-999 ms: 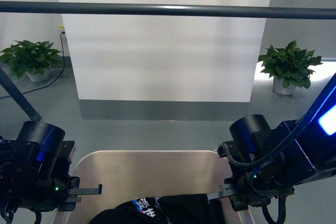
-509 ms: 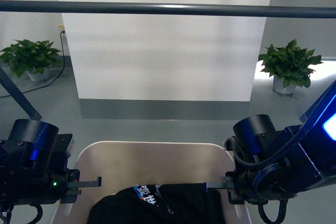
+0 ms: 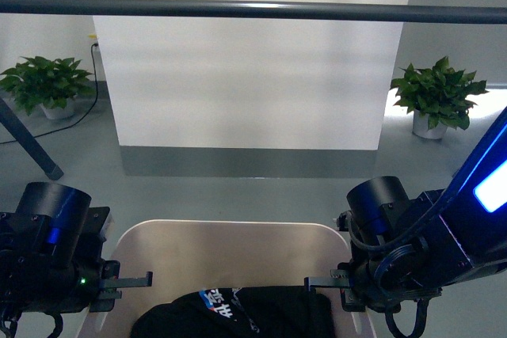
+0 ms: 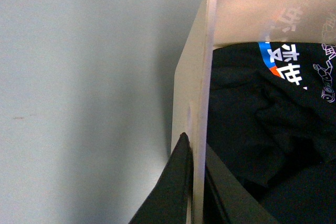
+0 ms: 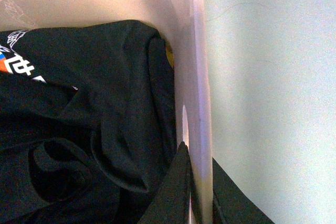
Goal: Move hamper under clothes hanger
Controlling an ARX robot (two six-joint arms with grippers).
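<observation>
Front view: hamper (image 3: 230,247) sits at 6 o'clock, low in frame, its beige rim between the two arms. The clothes hanger (image 3: 253,10) bar crosses the whole width at 12 o'clock, and one slanted leg shows at 9 o'clock. Cannot tell whether the hamper lies directly beneath the bar.

Left claw (image 4: 195,142): narrow, pinching the hamper's side wall, one finger outside and one inside.

Right claw (image 5: 198,153): narrow, clamped on the opposite wall the same way, next to a handle slot.

Contents: black garment (image 3: 238,314) with blue and white print, crumpled in the near part of the hamper and touching both walls.

Background: white panel (image 3: 245,77) at 12 o'clock. Potted plant (image 3: 43,89) on the floor at 9 o'clock, second potted plant (image 3: 436,96) at 3 o'clock.
</observation>
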